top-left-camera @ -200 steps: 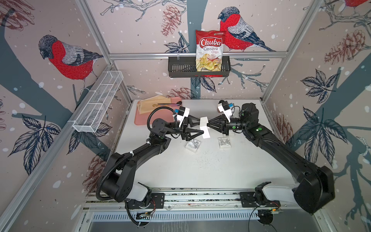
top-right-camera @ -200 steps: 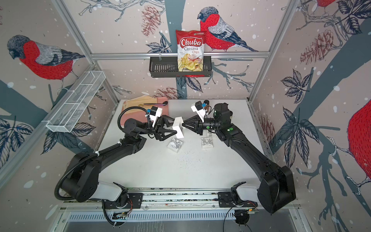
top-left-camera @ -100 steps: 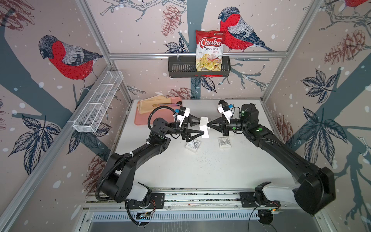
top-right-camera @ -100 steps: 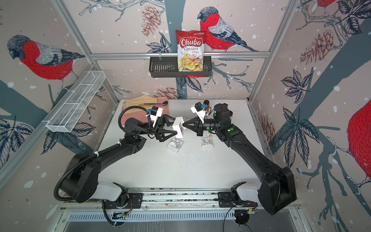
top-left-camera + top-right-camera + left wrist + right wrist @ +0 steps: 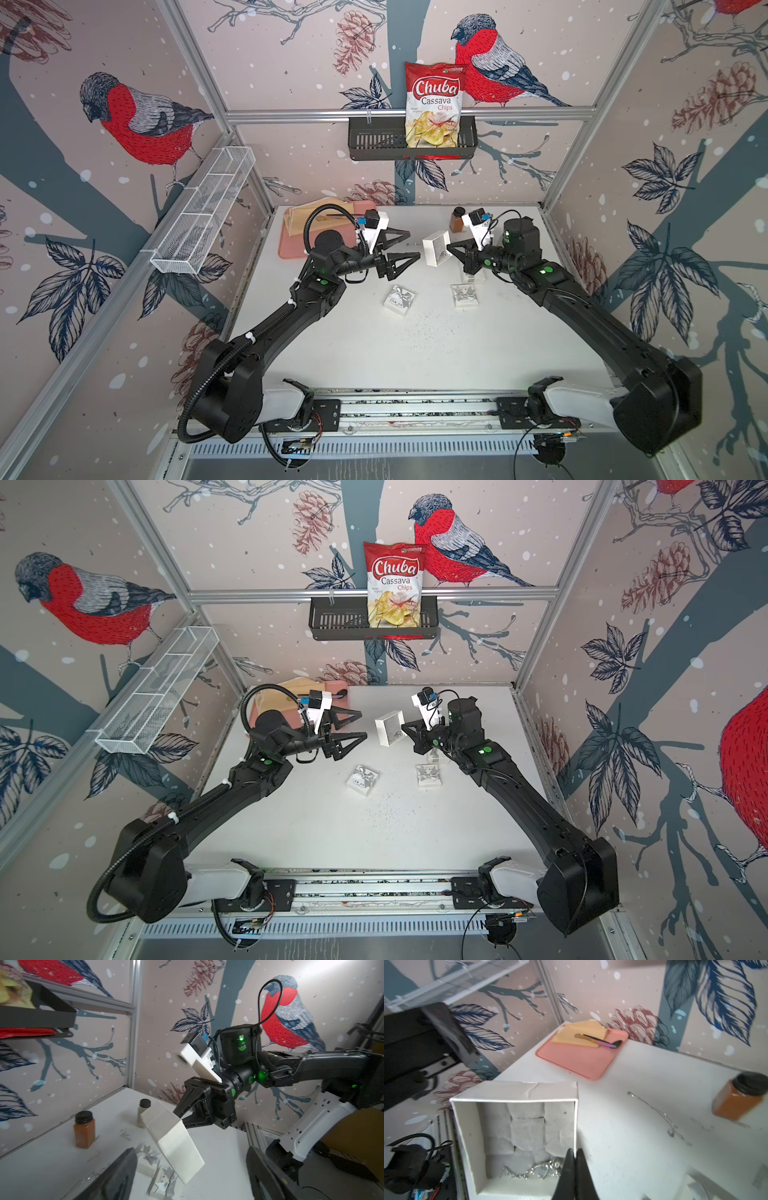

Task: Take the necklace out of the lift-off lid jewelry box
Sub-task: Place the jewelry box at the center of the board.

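The white jewelry box (image 5: pixel 435 249) (image 5: pixel 389 728) hangs in the air over the back middle of the table, lid off and tipped on its side. My right gripper (image 5: pixel 449 248) (image 5: pixel 404 732) (image 5: pixel 575 1153) is shut on one side wall (image 5: pixel 576 1118) of it. In the right wrist view the sparkly silver necklace (image 5: pixel 533 1169) lies in a lower corner of the grey padded inside, beside the fingers. My left gripper (image 5: pixel 414 245) (image 5: pixel 363 725) (image 5: pixel 191 1176) stands open just left of the box (image 5: pixel 174 1142), apart from it and holding nothing.
Two small white boxes with silver bows (image 5: pixel 399 300) (image 5: pixel 464 295) lie on the table below. A brown spice jar (image 5: pixel 457 220) stands at the back. A thin loose chain (image 5: pixel 654 1109) lies on the tabletop. A pink tray (image 5: pixel 291 245) sits back left.
My left gripper has opened, let go of the box and moved a little toward the back of the table. My right gripper has shut on the box's wall and now holds it alone.
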You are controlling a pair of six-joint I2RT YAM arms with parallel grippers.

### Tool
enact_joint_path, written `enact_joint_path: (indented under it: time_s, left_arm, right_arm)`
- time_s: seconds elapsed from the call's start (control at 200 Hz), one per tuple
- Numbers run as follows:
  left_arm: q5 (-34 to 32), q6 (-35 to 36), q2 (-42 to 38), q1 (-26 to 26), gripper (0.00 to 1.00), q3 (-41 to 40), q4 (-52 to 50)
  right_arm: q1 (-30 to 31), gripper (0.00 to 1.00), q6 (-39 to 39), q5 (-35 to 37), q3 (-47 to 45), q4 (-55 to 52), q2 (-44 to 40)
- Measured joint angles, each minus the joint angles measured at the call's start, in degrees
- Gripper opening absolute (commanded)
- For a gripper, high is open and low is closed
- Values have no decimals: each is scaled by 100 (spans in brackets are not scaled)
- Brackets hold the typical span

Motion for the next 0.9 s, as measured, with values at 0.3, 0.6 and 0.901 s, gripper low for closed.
enact_joint_path:
  time_s: [0.3,0.6,0.901]
  left_arm:
    - [-1211,452,-448,61,86,-363,-549]
    - [-1753,498,-627,214,86,-680,-605]
    - [-1871,597,-776,229,86,-933,-654]
  right_arm:
    - [551,0,240,1451,363,-1143,1248]
    - [992,0,697,2044,227,-1912,2308]
    - [1193,20,911,2509,369,-2304,2806]
